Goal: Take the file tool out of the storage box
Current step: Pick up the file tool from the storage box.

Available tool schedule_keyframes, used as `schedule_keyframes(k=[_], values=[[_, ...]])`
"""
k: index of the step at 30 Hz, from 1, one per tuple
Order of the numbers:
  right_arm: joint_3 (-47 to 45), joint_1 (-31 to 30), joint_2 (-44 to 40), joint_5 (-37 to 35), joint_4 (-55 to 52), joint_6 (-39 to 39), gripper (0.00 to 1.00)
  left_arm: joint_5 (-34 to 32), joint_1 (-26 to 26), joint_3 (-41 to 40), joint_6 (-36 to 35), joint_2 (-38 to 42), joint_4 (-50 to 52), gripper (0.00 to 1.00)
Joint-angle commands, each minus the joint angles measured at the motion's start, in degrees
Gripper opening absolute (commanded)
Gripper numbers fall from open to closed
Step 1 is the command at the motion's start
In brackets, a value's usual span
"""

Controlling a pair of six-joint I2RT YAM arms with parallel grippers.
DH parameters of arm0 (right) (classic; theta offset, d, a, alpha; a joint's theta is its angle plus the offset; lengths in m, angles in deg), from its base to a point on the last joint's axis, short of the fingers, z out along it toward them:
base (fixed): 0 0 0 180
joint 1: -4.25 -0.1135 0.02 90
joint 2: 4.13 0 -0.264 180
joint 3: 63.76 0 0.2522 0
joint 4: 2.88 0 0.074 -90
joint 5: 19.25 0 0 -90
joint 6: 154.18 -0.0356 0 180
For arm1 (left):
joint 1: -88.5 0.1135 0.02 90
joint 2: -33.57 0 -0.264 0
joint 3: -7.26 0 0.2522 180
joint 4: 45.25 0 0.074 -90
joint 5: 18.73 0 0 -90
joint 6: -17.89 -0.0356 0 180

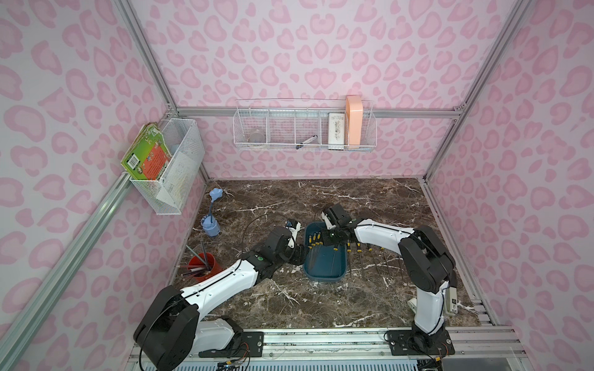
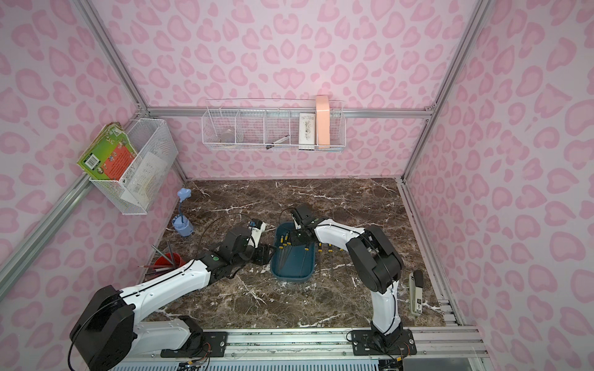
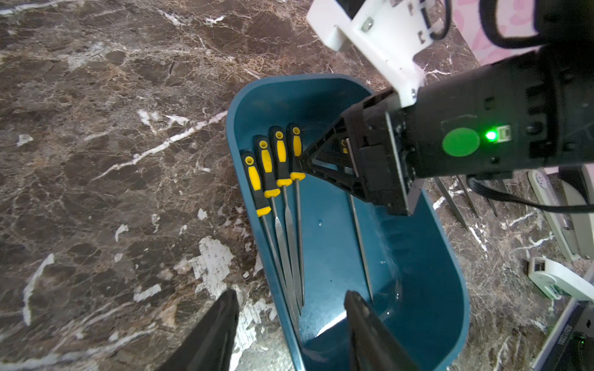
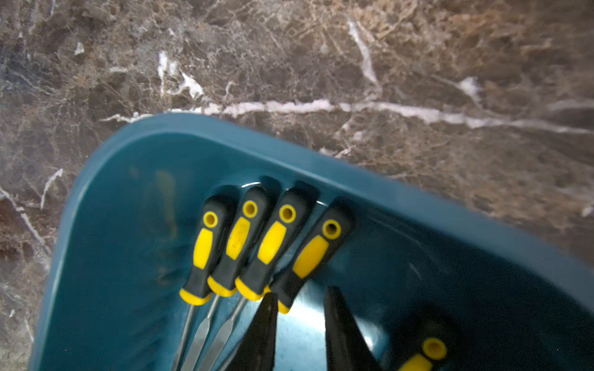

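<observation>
Storage box (image 1: 324, 278): centre of the counter (image 1: 289, 305), between the arms. File tools (image 3: 266, 167): four in a row along its left wall, a fifth right. Right pincer (image 4: 300, 290): narrowly parted, tips at the row's rightmost collar, clamping nothing. Left pincer (image 3: 289, 294): half spread, straddling the left wall. Stapler (image 2: 417, 294), near right: label unreadable.
</observation>
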Motion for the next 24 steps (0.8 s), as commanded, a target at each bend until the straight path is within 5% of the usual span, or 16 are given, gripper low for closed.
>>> schedule_keyframes(k=[1,24], values=[[0.9,-0.5,0.5,-3.2,-1.5,0.3,0.27,0.8,0.0,0.5,-0.8,-0.2,-0.9,0.58],[5.4,-2.9,3.4,-11.2,-6.1,0.1,0.29,-2.8,0.0,2.0,-1.8,-2.3,3.0,0.59]])
